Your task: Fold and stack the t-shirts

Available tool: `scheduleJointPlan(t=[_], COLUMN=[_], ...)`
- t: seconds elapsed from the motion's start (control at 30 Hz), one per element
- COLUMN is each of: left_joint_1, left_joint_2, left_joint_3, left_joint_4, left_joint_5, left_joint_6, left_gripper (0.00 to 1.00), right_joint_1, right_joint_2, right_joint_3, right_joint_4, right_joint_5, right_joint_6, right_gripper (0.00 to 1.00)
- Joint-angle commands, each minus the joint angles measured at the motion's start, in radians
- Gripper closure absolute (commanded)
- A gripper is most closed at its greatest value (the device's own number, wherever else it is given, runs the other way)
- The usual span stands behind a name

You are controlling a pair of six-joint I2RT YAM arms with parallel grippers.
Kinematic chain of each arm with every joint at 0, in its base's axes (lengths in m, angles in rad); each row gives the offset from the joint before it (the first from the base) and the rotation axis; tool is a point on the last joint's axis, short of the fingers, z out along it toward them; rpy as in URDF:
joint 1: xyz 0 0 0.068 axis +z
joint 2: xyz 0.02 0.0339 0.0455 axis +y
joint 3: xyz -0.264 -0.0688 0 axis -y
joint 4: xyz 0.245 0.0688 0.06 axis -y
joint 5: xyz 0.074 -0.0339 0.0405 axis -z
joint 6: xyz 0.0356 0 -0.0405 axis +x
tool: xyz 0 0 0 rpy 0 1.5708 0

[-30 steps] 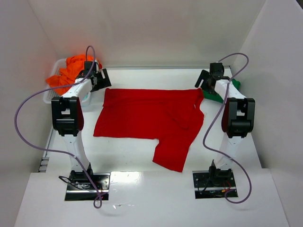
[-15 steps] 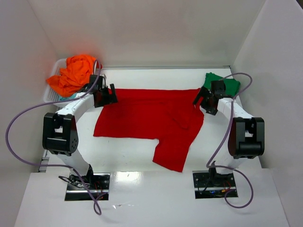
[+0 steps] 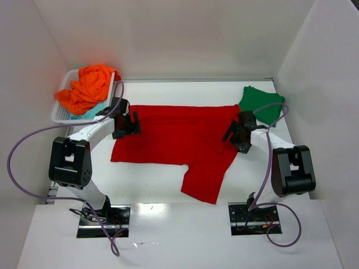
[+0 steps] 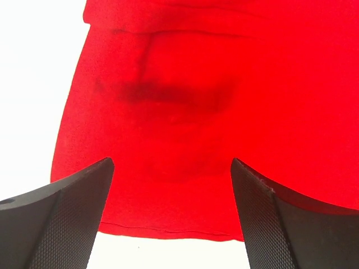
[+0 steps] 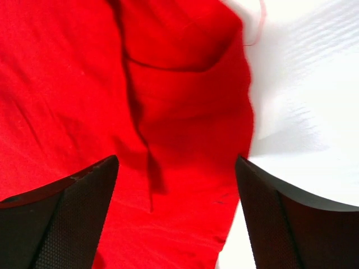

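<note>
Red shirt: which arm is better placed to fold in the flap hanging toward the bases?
Likely right. The right gripper hovers open over the red shirt, at its edge beside that flap; the left gripper is at the opposite edge.

White table (image 3: 151, 182): red t-shirt (image 3: 174, 137) spread flat across centre, wrinkled at right, one flap trailing toward near edge right of middle. Green t-shirt (image 3: 261, 103) folded at far right corner, just beside red one. White lattice basket (image 3: 58, 114) at far left corner.
</note>
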Motion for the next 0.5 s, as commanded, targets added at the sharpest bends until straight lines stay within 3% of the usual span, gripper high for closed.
scheduleJointPlan(t=[0.0, 0.47], left_joint_1=[0.004, 0.015], left_joint_2=[-0.025, -0.063], left_joint_3=[-0.026, -0.028], left_joint_4=[0.009, 0.029], left_joint_5=[0.000, 0.040], left_joint_6=[-0.039, -0.040], left_gripper=[0.08, 0.08], right_joint_1=[0.006, 0.006], right_joint_2=[-0.044, 0.068], right_joint_3=[-0.007, 0.014], right_joint_4=[-0.013, -0.071], right_joint_5=[0.087, 0.144], right_joint_6=[0.031, 0.058], right_gripper=[0.15, 0.28])
